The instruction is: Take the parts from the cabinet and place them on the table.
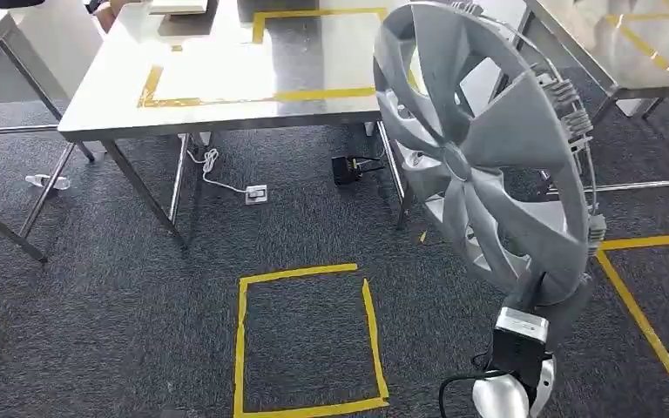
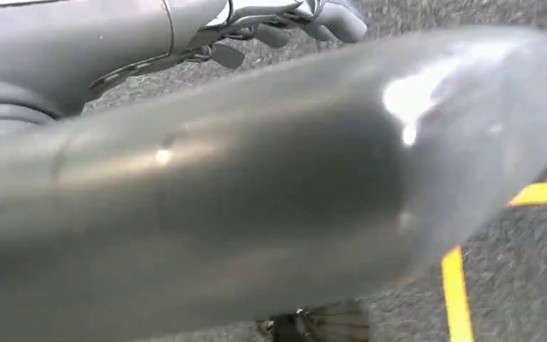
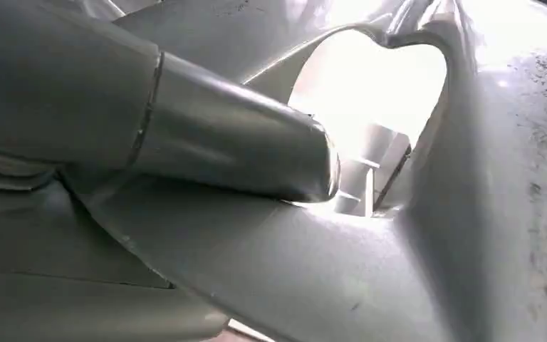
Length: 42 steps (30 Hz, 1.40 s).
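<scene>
A steel table [image 1: 226,109] marked with yellow tape stands ahead on grey carpet [image 1: 139,261]. The silver wheel cover [image 1: 479,148] is held upright in the air — the right hand [image 3: 185,135] grips its lower rim. The left hand [image 2: 285,28] hangs with fingers spread, holding nothing.

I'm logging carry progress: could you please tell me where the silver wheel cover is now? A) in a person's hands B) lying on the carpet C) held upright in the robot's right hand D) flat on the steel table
C: the wheel cover stands upright above the right hand, short of the table.
</scene>
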{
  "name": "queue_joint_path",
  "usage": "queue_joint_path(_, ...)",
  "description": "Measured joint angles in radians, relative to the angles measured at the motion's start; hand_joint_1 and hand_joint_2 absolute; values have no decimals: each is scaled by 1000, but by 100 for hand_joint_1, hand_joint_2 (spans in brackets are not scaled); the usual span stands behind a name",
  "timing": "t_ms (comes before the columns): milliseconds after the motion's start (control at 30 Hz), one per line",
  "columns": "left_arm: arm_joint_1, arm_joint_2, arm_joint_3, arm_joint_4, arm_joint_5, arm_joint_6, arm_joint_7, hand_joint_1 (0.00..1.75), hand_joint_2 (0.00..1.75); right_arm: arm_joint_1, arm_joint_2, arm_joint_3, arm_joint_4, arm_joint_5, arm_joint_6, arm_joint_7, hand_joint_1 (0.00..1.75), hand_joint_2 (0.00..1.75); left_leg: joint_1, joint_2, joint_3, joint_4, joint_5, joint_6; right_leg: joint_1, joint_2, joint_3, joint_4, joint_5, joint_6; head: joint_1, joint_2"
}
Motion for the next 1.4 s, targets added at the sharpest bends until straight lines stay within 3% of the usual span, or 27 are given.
queue_joint_path(67, -1, 2, 0, 0, 0, 2, 1, 0, 0, -2, 0, 0, 0, 0, 0, -1, 175, 0, 0, 0, 16, 0, -14, 8, -3, -4, -89, 125, -22, 11, 1, 0)
queue_joint_path(133, 0, 3, 1, 0, 0, 3, 3, 0, 0, 2, 0, 0, 1, -1, 1, 3, 175, 0, 0, -1, 35, 0, -34, 9, -6, -4, -177, 215, -87, 17, 1, 0)
queue_joint_path(167, 2, 3, 2, 0, 0, 3, 6, 0, 0, 3, -1, -1, 3, -2, 1, 5, 175, 0, 1, -2, 48, 0, -45, 7, -7, -4, -203, 218, -111, 19, 3, 0)
queue_joint_path(200, 4, 2, 2, 0, 0, 3, 6, 0, 0, 4, -1, -1, 3, -2, 1, 6, 175, 0, 1, -4, 64, 0, -58, 4, -8, -5, -213, 190, -108, 18, 2, 0)
queue_joint_path(233, 5, 2, 2, 0, -1, 3, 6, 0, 0, 4, -1, -1, 3, -2, 1, 6, 175, 0, 1, -5, 82, 0, -72, 3, -8, -5, -208, 135, -75, 16, 2, 0)
queue_joint_path(267, 5, 2, 3, 0, -1, 3, 6, 0, 0, 4, -1, -1, 3, -2, 1, 6, 175, 0, 1, -4, 100, -1, -85, 1, -8, -6, -197, 67, -11, 11, 3, 0)
queue_joint_path(300, 5, 2, 3, 0, -1, 3, 6, 0, 0, 5, -1, -1, 3, -1, 1, 6, 175, 0, 1, -3, 106, -2, -99, -2, -8, -9, -186, -7, 86, 5, 3, 0)
queue_joint_path(333, 3, 2, 3, 1, -2, 3, 6, 0, 0, 8, -2, -1, 3, 0, 1, 6, 175, 0, -4, -5, 126, 9, -115, -7, -2, -12, -191, -49, 140, 3, 3, 0)
queue_joint_path(400, 3, 2, 3, 0, -2, 4, 6, 0, 0, 11, -1, -2, 2, 1, 3, 10, 175, 0, -6, -6, 138, -6, -143, -20, 1, -9, -168, -41, 131, -8, 3, 0)
queue_joint_path(467, 2, 2, 3, 0, -2, 4, 5, 0, 0, 9, 0, -2, 1, 2, 3, 10, 175, 0, -6, -6, 152, 28, -123, -33, -4, -7, -145, -48, 122, -25, 3, 0)
queue_joint_path(533, -1, 3, 3, 0, -2, 4, 4, 0, 0, 8, 1, -2, -9, 2, 3, 10, 175, 0, -2, -1, 100, 124, -111, -43, -7, -8, -121, -51, 108, -39, -1, 0)
queue_joint_path(567, -2, 2, 3, 0, -2, 4, 4, 0, 0, 8, 1, -2, -12, 2, 3, 10, 175, 0, 0, -1, 51, 195, -125, -47, -7, -8, -112, -51, 97, -42, -2, 0)
queue_joint_path(633, 2, 2, 4, 0, -2, 4, 5, 0, 0, 10, 2, -2, -13, 4, 5, 10, 175, 0, 3, 0, -36, 292, -213, -55, -7, -6, -89, -51, 73, -44, -2, 0)
queue_joint_path(700, 7, 4, 5, 0, 0, 4, 5, 0, 0, 14, 3, -2, -13, 5, 6, 10, 175, 0, 4, 0, -72, 283, -251, -54, -8, -2, -58, -51, 48, -43, -3, 0)
queue_joint_path(733, 8, 7, 6, 0, 0, 4, 5, 0, 0, 14, 3, -2, -13, 5, 6, 10, 175, 0, 5, 0, -70, 232, -227, -56, -9, -1, -37, -51, 33, -41, -2, 0)
queue_joint_path(767, 8, 8, 6, 0, 0, 4, 5, 0, 0, 13, 4, -2, -13, 5, 6, 10, 175, 0, 6, 1, -62, 165, -170, -56, -10, -1, -17, -51, 18, -37, -3, 0)
queue_joint_path(800, 10, 10, 7, 0, 0, 4, 4, 0, 0, 13, 5, -2, -13, 5, 6, 10, 175, 0, 7, 4, -55, 95, -82, -54, -10, -2, -2, -52, 4, -32, -3, 0)
queue_joint_path(833, 13, 10, 7, 2, 1, 4, 5, 0, 0, 11, 6, -2, -13, 4, 6, 10, 175, 0, 8, 8, -64, 32, 37, -51, -6, -2, 1, -50, -10, -25, -6, 0)
queue_joint_path(867, 12, 10, 7, 2, 2, 4, 5, 0, 0, 12, 6, -2, -13, 4, 8, 10, 175, 0, 6, 11, -62, 37, 3, -35, -4, 2, 10, -52, -16, -20, -8, 0)
queue_joint_path(967, 14, 9, 8, 3, 5, 3, 5, 0, 0, 10, 11, -2, -13, 34, 0, 14, 175, 0, 7, 5, -39, 31, 8, -14, -2, 2, 21, -43, -13, -1, -7, 0)
queue_joint_path(1033, 13, 10, 8, 2, 5, 3, 4, 0, 0, 9, 14, -2, -13, 61, -2, 18, 175, 0, 10, 4, -19, 22, -3, 1, -5, -5, -47, 72, 18, 9, -6, 0)
queue_joint_path(1067, 12, 10, 8, 1, 6, 3, 4, 0, 0, 9, 14, -2, -13, 66, -3, 18, 175, 0, 10, 4, -12, 22, -11, 6, -5, -5, -95, 139, 6, 14, -6, 0)
queue_joint_path(1167, 13, 11, 8, 0, 6, 3, 2, 0, 0, 12, 14, -2, -12, 77, -9, 24, 175, 0, 8, -1, 19, 22, -41, 9, -5, -5, -213, 260, -107, 19, -5, 0)
queue_joint_path(1233, 14, 10, 9, 0, 9, 2, 1, 0, 0, 13, 14, -2, -12, 84, -14, 26, 175, 0, 7, -6, 47, 22, -61, 6, -4, -5, -216, 199, -81, 12, -5, 0)
queue_joint_path(1333, 13, 6, 9, 1, 10, 1, 0, 0, 0, 13, 14, -2, -12, 94, -15, 26, 175, 0, 6, -9, 77, 19, -90, 3, 10, -4, -149, -33, 113, -21, -5, 0)
queue_joint_path(1367, 11, 6, 9, 2, 12, 1, -2, 0, 0, 13, 14, -2, -12, 95, -16, 26, 175, 0, 2, -19, 90, 23, -99, -6, 17, 9, -149, -29, 63, -24, -6, 0)
queue_joint_path(1400, 8, 5, 9, 2, 13, 1, -1, 0, 0, 13, 15, -2, -12, 97, -16, 28, 175, 0, 3, -17, 86, 20, -109, -13, 18, 12, -143, -33, 50, -25, -5, 0)
